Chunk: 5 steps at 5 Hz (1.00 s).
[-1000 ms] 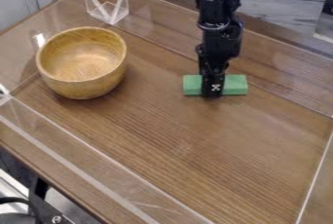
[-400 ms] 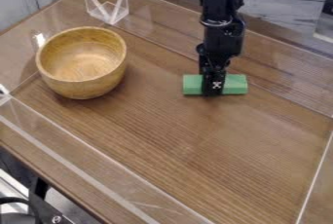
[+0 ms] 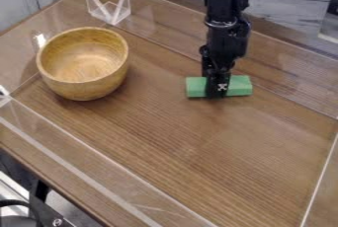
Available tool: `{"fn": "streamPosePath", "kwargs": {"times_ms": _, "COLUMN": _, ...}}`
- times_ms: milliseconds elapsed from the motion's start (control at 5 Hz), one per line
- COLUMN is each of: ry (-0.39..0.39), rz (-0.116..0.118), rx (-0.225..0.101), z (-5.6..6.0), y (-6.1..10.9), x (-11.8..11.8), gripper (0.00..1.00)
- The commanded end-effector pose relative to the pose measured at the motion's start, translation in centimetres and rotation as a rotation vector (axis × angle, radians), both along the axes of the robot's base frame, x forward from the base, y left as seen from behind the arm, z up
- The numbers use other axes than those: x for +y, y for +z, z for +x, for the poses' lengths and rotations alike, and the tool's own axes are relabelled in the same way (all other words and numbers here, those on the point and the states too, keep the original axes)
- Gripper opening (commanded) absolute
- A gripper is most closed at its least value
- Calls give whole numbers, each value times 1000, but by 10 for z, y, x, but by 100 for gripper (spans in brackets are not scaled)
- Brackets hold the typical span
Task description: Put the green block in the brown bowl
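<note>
Camera view: the green block [image 3: 238, 87] lies flat on the brown wooden table [image 3: 158, 142], right of centre. The block is a low, elongated rectangular bar, plain green, with its long side running left to right. The black gripper [image 3: 216, 85] reaches in from the far side and overlaps the middle of the block, hiding part of its surface; both block ends show to the left and right of the fingers. Whether the fingers grip the block or only stand over it cannot be determined. The brown bowl [image 3: 82, 63], round, light honey-brown and thick-rimmed, stands to the left, well apart from the block. A clear angular object [image 3: 110, 8] is located at the far left, beyond the bowl. No brand, label or writing is legible.
</note>
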<state>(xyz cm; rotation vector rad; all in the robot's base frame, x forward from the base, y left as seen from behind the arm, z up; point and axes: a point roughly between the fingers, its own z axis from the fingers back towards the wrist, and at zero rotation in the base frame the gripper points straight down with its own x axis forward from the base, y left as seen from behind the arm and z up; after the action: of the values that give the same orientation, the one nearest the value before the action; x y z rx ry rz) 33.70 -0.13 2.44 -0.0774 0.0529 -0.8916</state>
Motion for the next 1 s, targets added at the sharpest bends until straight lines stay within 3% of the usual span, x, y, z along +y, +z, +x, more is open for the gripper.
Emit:
{"fn": "streamPosePath", "kwargs": {"times_ms": 0, "ry": 11, "rz": 12, "rx": -21, "z": 1, "y": 13, "x": 15, "gripper": 0}}
{"fn": "streamPosePath", "kwargs": {"times_ms": 400, "ry": -53, "rz": 24, "rx": 13, "z": 4, "y": 22, "x": 14, "gripper": 0}}
{"fn": "streamPosePath", "kwargs": {"times_ms": 800, "ry": -17, "rz": 36, "rx": 35, "z": -5, "y": 39, "x": 5, "gripper": 0}}
